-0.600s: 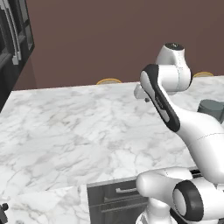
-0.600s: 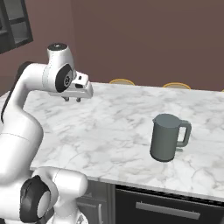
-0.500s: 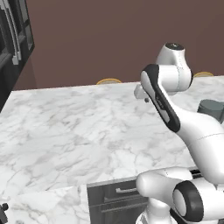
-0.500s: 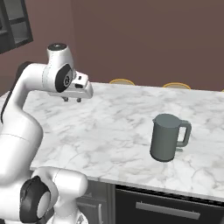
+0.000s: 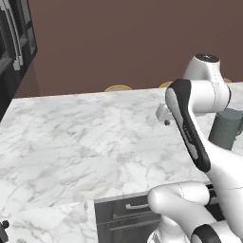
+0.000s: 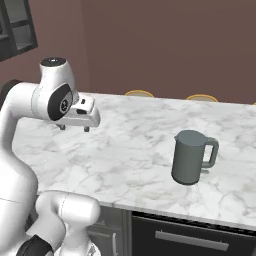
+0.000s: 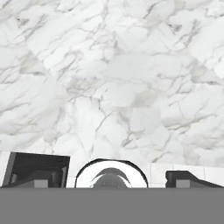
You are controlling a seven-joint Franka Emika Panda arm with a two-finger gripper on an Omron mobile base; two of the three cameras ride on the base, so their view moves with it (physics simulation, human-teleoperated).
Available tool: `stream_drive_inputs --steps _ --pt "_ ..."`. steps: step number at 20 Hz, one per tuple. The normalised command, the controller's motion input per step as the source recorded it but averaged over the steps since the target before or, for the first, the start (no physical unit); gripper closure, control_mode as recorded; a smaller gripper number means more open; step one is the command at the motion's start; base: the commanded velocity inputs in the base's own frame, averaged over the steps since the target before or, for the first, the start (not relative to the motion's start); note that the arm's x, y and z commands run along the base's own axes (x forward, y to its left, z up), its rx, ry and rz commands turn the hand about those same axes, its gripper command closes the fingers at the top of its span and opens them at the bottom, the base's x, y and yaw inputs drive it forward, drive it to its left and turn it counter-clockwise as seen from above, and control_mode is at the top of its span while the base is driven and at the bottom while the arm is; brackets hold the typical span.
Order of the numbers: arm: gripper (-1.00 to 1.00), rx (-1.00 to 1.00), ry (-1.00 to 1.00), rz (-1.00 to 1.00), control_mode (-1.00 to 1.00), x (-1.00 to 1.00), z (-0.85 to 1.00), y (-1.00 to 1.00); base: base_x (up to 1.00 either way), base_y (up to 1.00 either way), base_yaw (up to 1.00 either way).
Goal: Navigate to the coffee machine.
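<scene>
The coffee machine is out of view. My gripper (image 6: 74, 128) hangs open above the white marble counter (image 6: 135, 145), with nothing between its fingers. In the left base view the gripper (image 5: 164, 117) sits beside my upper arm, over the counter (image 5: 71, 142). Seen from the hand, the gripper (image 7: 112, 178) looks straight down on bare marble (image 7: 109, 87), its two dark fingertips (image 7: 37, 177) set wide apart.
A grey-green handled kettle (image 6: 190, 157) stands on the counter to the right of the arm, the kettle (image 5: 225, 128) partly behind it. Yellow stool tops (image 6: 139, 93) line the far edge. A dark cabinet (image 5: 14, 38) rises at left. Dark drawers (image 5: 126, 211) sit below the near edge.
The arm has drawn back toward the base and the gripper sits a little lower over the counter. The kettle and counter have barely shifted in the views.
</scene>
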Motion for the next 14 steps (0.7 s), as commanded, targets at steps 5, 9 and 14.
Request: stream_drive_inputs --steps 5,9,14 --pt "-1.0 -0.01 0.0 0.0 -1.0 -0.9 -0.31 -0.03 0.0 0.0 0.0" --pt "-1.0 -0.02 0.0 0.0 -1.0 -0.72 -0.59 0.0 0.0 0.0 0.0" --pt "-1.0 0.0 0.0 0.03 1.0 -0.3 -0.34 0.0 -0.19 -0.05 0.03"
